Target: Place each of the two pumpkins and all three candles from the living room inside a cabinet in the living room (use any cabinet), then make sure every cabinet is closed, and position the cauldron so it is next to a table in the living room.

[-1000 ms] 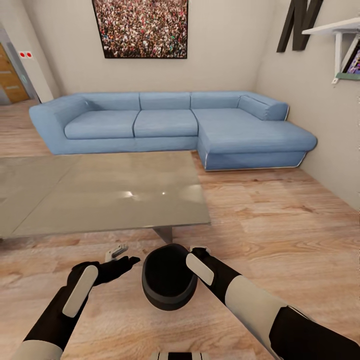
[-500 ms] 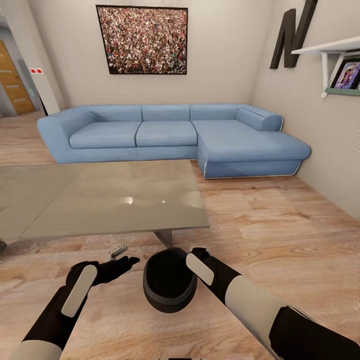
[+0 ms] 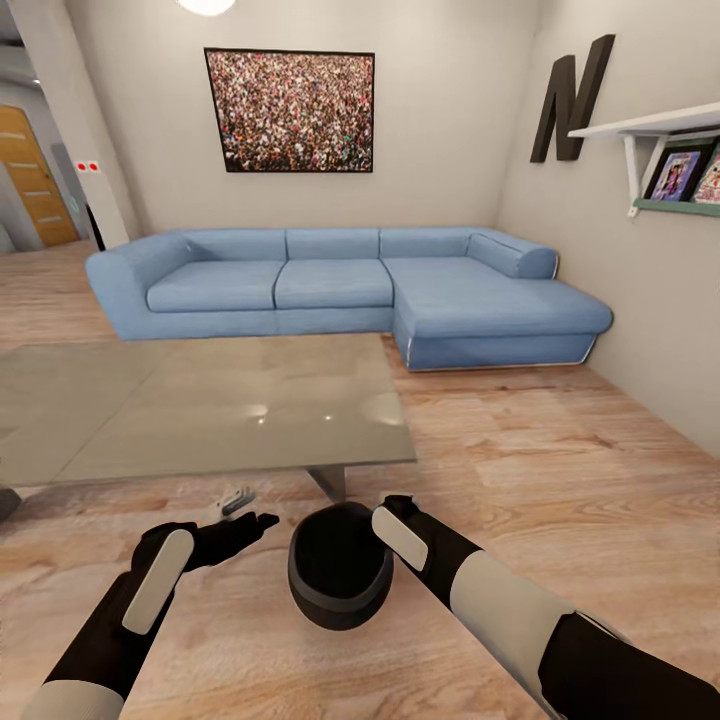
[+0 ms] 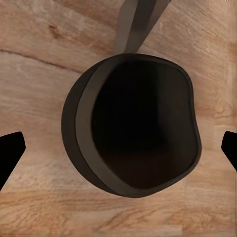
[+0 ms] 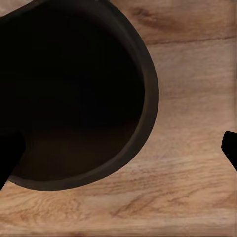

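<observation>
The black cauldron (image 3: pixel 338 566) stands upright and empty on the wood floor, just in front of the grey table's (image 3: pixel 200 400) near angled leg (image 3: pixel 330 483). My left gripper (image 3: pixel 245 510) hovers open to the cauldron's left, apart from it; in the left wrist view the cauldron (image 4: pixel 133 123) lies between the spread fingertips. My right gripper (image 3: pixel 387 508) is open at the cauldron's right rim. In the right wrist view one fingertip (image 5: pixel 10 153) overlaps the cauldron's (image 5: pixel 74 94) dark inside and the other is over bare floor. Pumpkins, candles and cabinet are out of view.
A blue corner sofa (image 3: pixel 350 285) runs along the back wall behind the table. The right wall carries a white shelf (image 3: pixel 650 125) with pictures. Open wood floor (image 3: pixel 540 450) lies right of the table. A doorway (image 3: pixel 30 180) is at far left.
The head camera has tilted up, showing more of the wall and less of the floor. Both arms have moved with the camera; the cauldron keeps its place relative to the table leg.
</observation>
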